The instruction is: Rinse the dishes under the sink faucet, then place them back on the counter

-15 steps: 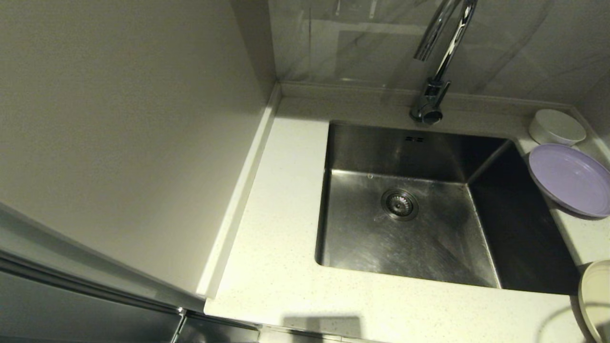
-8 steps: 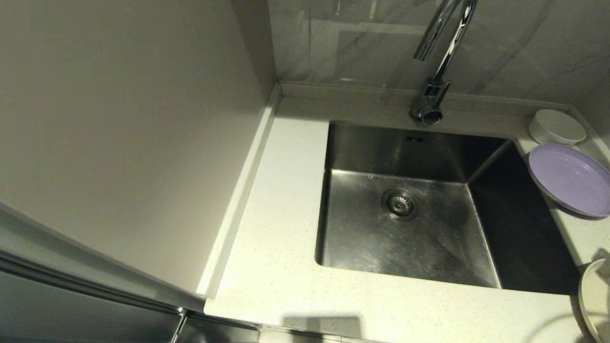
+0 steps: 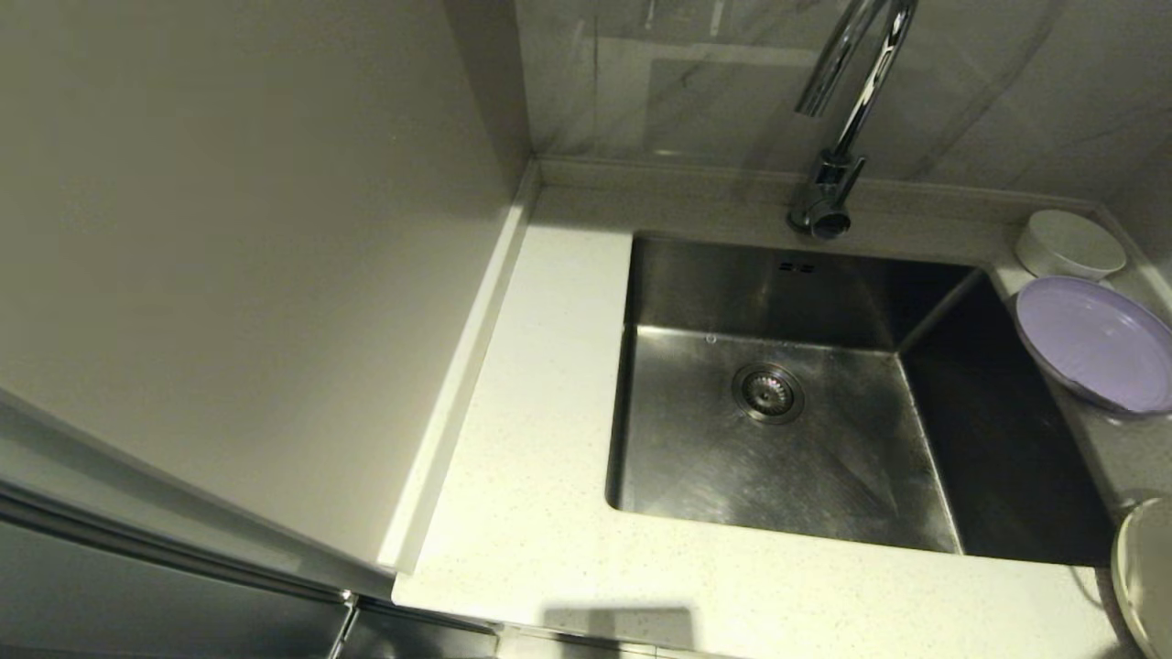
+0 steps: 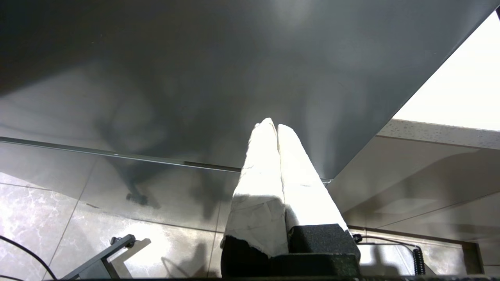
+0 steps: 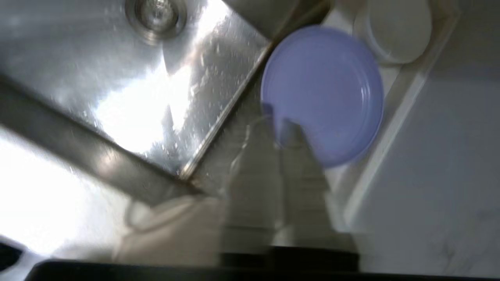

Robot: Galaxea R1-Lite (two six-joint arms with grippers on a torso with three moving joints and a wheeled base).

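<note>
The lilac plate (image 3: 1094, 343) lies on the counter (image 3: 549, 412) right of the sink (image 3: 714, 458), overhanging its rim. Behind it sits the white bowl (image 3: 1069, 243). The cream plate (image 3: 1149, 577) is cut off at the head view's lower right corner. The faucet (image 3: 838, 119) arches over the basin with no water showing. In the blurred right wrist view my right gripper (image 5: 275, 123) hovers shut above the lilac plate's (image 5: 324, 93) near rim, nothing between its fingers. The cream plate (image 5: 168, 230) lies beside its base, the bowl (image 5: 396, 31) beyond. My left gripper (image 4: 272, 125) hangs parked and shut.
A drain strainer (image 3: 767, 392) sits in the sink floor. A tall wall panel (image 3: 256, 275) closes off the counter's left side, and a tiled wall stands behind. In the left wrist view a grey cabinet front (image 4: 195, 78) and floor tiles fill the background.
A shadow has spread over the counter strip right of the sink, and the faint arc-shaped shadow beside the cream plate has faded. The dishes stay where they were.
</note>
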